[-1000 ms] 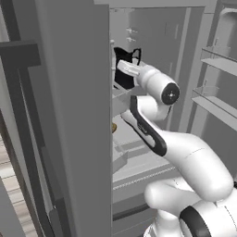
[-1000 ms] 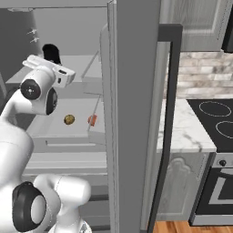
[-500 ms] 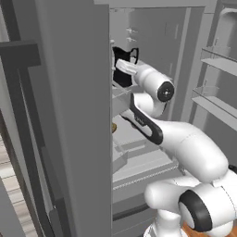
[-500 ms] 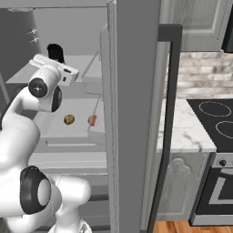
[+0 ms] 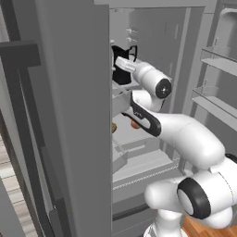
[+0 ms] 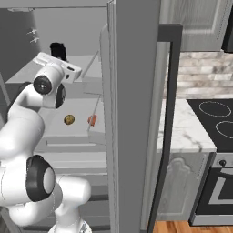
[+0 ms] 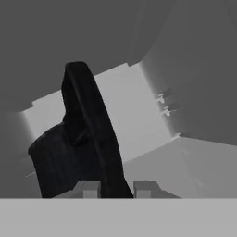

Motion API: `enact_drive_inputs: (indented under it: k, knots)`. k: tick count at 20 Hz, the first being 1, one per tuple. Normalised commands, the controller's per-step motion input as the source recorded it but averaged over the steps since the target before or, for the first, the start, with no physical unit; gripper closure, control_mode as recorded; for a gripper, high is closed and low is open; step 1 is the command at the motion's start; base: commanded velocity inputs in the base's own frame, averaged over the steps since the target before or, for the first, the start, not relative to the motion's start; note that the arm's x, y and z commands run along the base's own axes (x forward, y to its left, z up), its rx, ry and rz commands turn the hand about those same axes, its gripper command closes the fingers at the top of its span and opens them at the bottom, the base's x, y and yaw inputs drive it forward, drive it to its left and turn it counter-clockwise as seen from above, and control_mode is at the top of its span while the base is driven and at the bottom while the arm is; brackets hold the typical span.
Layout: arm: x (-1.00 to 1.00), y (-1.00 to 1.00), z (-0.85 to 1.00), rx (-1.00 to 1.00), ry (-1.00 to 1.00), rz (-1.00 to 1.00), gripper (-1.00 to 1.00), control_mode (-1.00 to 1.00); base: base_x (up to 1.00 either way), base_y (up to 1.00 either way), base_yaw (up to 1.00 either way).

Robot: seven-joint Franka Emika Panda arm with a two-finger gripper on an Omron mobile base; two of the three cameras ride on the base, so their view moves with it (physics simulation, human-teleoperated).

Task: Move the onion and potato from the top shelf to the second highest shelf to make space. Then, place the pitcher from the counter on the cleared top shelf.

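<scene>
The black pitcher (image 5: 121,65) (image 6: 58,50) is inside the fridge at the level of the top shelf (image 6: 85,67); whether it rests on the slab I cannot tell. In the hand view my gripper (image 7: 117,189) is shut on the pitcher's (image 7: 58,159) curved handle, which runs down between the two tips. On the second highest shelf (image 6: 78,130) lie the brown-yellow potato (image 6: 68,119) (image 5: 114,127) and, to its right, the red-orange onion (image 6: 92,120) (image 5: 135,124). Both are well below the hand.
The open fridge door (image 5: 60,115) stands close on the left, its edge (image 6: 132,113) splitting the left base view. Door bins (image 5: 217,60) hang at the right. The marbled counter (image 6: 182,134) and black stovetop (image 6: 216,120) lie beyond. Drawers (image 5: 139,162) sit under the shelves.
The arm's lower links have shifted and its wrist has edged a little further into the fridge with the pitcher. The grip on the handle is unchanged; onion and potato have not moved.
</scene>
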Motion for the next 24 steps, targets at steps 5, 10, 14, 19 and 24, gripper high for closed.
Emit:
enact_drive_inputs:
  k: [5, 10, 14, 19, 24]
  knots:
    - [0.4, 0.1, -0.39, 0.0, -0.02, 0.0, 1.0, -1.0, 0.0, 0.0, 0.0]
    - [0.35, 0.18, -0.55, -0.02, -0.08, 0.0, 1.0, -1.0, 0.0, 0.0, 0.0]
    - [0.19, 0.1, -0.81, -0.02, -0.12, 0.0, 1.0, -1.0, 0.0, 0.0, 0.0]
    - [0.11, 0.01, -0.9, -0.02, -0.12, 0.0, 1.0, -1.0, 0.0, 0.0, 0.0]
    - [0.25, 0.0, -0.78, 0.0, -0.08, 0.0, 1.0, -1.0, 0.0, 0.0, 0.0]
